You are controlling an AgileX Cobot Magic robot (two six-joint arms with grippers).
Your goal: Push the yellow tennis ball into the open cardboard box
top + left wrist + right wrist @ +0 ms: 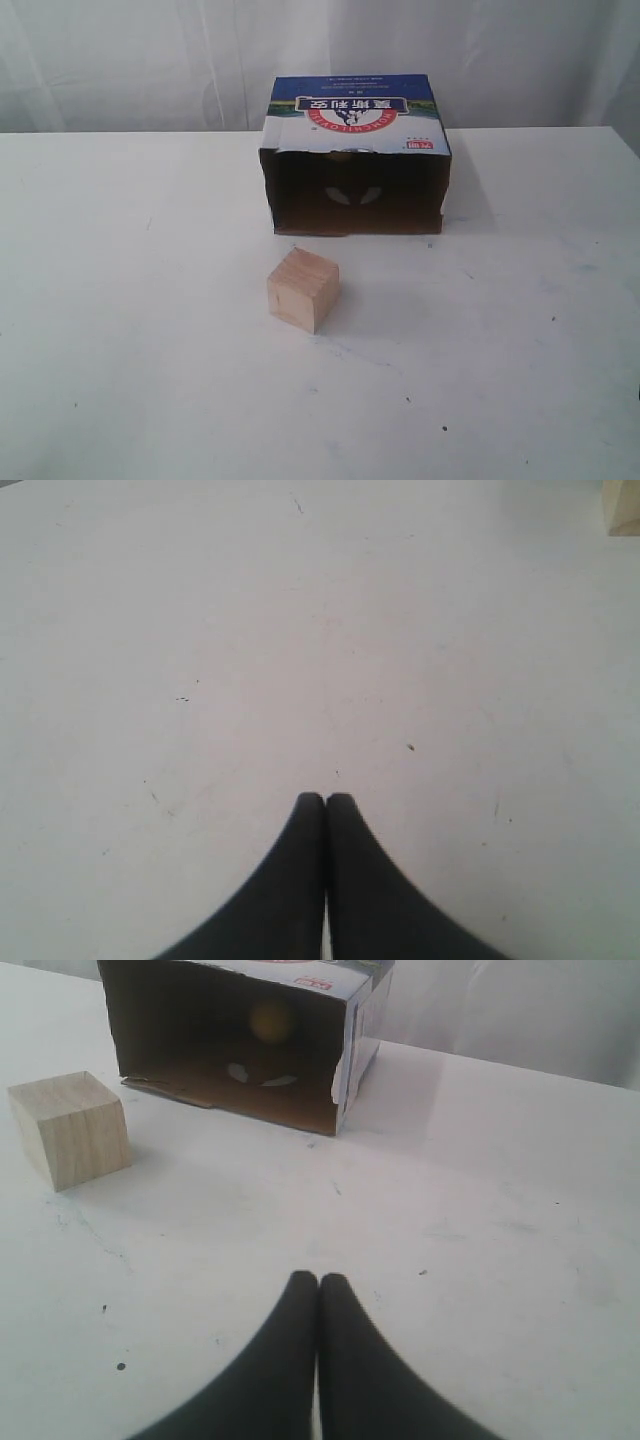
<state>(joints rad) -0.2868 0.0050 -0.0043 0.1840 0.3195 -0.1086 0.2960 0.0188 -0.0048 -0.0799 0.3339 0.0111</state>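
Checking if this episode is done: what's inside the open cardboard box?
The yellow tennis ball sits deep inside the open cardboard box, dim in shadow. Two pale patches show on its floor. Dark corners cannot be read.

open cardboard box [355,130] on white table [120,300], wooden cube [302,289] near its opening
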